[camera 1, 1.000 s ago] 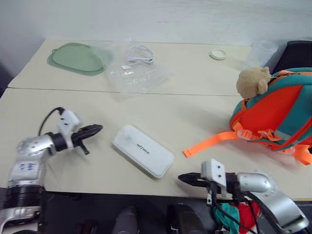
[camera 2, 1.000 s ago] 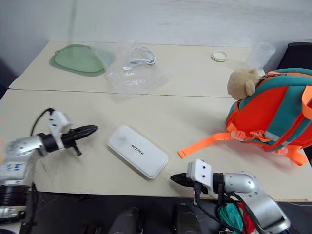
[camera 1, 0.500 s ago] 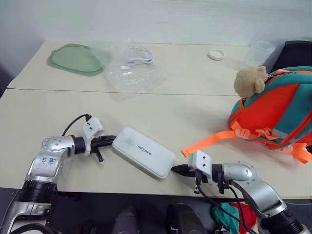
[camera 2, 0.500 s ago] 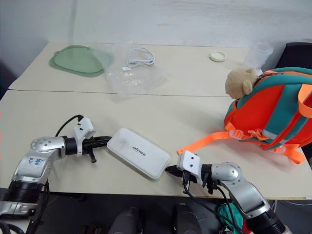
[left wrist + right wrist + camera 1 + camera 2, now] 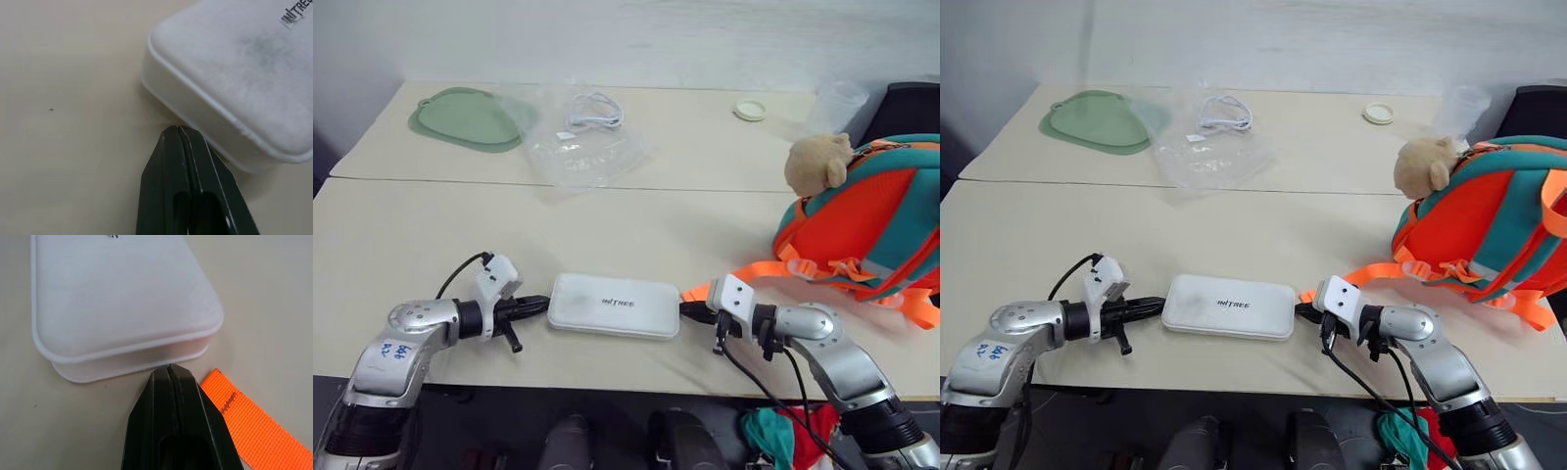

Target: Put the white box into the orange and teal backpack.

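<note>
The white box (image 5: pixel 613 305) lies flat near the table's front edge, its long side running left to right. My left gripper (image 5: pixel 540 305) is shut, its tips at the box's left end (image 5: pixel 205 98). My right gripper (image 5: pixel 688 311) is shut too, its tips against the box's right end (image 5: pixel 122 303). The box sits squeezed between both sets of tips, resting on the table. The orange and teal backpack (image 5: pixel 871 225) stands at the right with a tan bear head (image 5: pixel 818 164) on top. One orange strap (image 5: pixel 749 275) trails toward my right gripper.
A clear plastic bag (image 5: pixel 578 147) with a white cable (image 5: pixel 595 108) lies at the back middle. A green silicone mat (image 5: pixel 465 117) sits back left, a small round lid (image 5: pixel 751 110) and a clear cup (image 5: pixel 842 103) back right. A seam (image 5: pixel 558 184) joins two tables.
The box has turned from a diagonal to lie straight across. My right gripper has moved forward along its right end, and my left has come in lower at the left end.
</note>
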Tool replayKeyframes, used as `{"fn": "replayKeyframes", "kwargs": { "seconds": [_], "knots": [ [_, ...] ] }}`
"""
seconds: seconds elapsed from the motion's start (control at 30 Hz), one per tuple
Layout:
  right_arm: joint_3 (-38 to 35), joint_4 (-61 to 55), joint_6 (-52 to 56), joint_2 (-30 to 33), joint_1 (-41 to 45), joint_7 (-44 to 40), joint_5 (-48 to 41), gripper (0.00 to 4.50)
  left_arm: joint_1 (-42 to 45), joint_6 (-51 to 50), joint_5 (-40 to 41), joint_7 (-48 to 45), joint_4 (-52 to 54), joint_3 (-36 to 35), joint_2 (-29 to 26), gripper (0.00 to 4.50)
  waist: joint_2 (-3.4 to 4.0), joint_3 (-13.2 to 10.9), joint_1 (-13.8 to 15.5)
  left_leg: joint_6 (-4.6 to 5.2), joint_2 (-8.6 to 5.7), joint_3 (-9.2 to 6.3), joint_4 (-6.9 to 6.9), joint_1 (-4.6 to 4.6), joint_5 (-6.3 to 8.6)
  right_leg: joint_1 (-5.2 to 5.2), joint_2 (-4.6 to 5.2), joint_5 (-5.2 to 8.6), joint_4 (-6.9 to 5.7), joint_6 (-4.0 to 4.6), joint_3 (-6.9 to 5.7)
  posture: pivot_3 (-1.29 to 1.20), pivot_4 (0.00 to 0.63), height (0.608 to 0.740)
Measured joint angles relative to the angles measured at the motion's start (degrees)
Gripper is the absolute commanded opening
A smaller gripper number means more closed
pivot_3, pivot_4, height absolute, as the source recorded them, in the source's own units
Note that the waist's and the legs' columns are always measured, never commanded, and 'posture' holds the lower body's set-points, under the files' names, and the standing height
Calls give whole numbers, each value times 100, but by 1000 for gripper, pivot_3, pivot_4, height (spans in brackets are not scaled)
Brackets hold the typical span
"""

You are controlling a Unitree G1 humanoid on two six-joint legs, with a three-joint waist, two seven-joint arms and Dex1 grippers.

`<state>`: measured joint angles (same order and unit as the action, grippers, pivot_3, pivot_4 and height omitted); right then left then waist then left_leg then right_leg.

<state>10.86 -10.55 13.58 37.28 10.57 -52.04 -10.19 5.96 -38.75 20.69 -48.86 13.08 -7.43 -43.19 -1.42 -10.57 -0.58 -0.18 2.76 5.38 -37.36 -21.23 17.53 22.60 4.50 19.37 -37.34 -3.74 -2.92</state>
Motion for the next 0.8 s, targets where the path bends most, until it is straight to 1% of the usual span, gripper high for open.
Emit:
{"fn": "replayKeyframes", "kwargs": {
  "seconds": [0.07,0.13,0.17,0.27,0.33,0.4,0.47,0.6,0.67,0.8],
  "knots": [
    [-37,-1,-19,70,-27,-39,-4,0,-33,-135,0,55,-74,-178,-211,624,0,0,-10,0,0,-1,2,2,0,0,0,1,-1,2,-1,0,150,740],
    [-85,-1,-22,92,-42,-62,-4,0,-29,-300,47,32,-195,-318,-398,1221,0,0,-17,0,-1,-1,2,3,0,0,1,1,-1,2,0,0,150,740],
    [-125,0,-22,103,-65,-70,-4,0,1,-590,231,-57,-286,-428,-532,1575,0,0,-22,0,0,-2,3,3,0,0,1,1,0,2,-1,0,150,740],
    [-197,10,-21,136,-83,-84,2,0,278,-1880,978,-328,-568,-714,-694,2521,0,0,-52,-1,-1,-5,2,1,0,0,1,1,-1,3,-3,0,150,740],
    [-213,33,-23,137,-73,-89,5,0,725,-2891,1464,-401,-833,-779,-728,3223,-1,-1,-38,-2,-3,-7,-1,-2,-2,0,2,1,-2,2,-6,0,150,740],
    [-209,69,-55,133,-55,-102,9,0,1196,-3823,1803,-438,-1068,-708,-834,3782,-2,-1,-45,-18,-5,-6,-2,-2,-11,-1,1,1,-2,2,-4,0,150,740],
    [-207,113,-98,125,-35,-110,12,0,1599,-4371,1856,-315,-1352,-596,-845,3782,-2,-1,-71,-23,-6,-4,0,0,-14,-1,1,1,-4,2,-2,0,150,740],
    [-188,163,-130,103,12,-117,34,0,2303,-5146,1931,-46,-2025,-296,-521,3782,-3,-2,-88,-30,-6,-3,-5,-2,-18,1,-4,1,-8,2,-2,0,150,740],
    [-181,167,-134,89,32,-118,66,0,2539,-5268,2090,64,-2169,-33,-496,3782,-4,-1,-89,-33,-6,-3,-5,0,-19,1,-3,2,-8,2,1,0,150,740],
    [-156,190,-157,26,76,-112,128,0,2728,-5307,2847,323,-2348,476,-408,3782,-3,-1,-91,-39,-5,-2,-5,2,-23,1,-2,2,-10,2,4,0,150,740]
  ]
}}
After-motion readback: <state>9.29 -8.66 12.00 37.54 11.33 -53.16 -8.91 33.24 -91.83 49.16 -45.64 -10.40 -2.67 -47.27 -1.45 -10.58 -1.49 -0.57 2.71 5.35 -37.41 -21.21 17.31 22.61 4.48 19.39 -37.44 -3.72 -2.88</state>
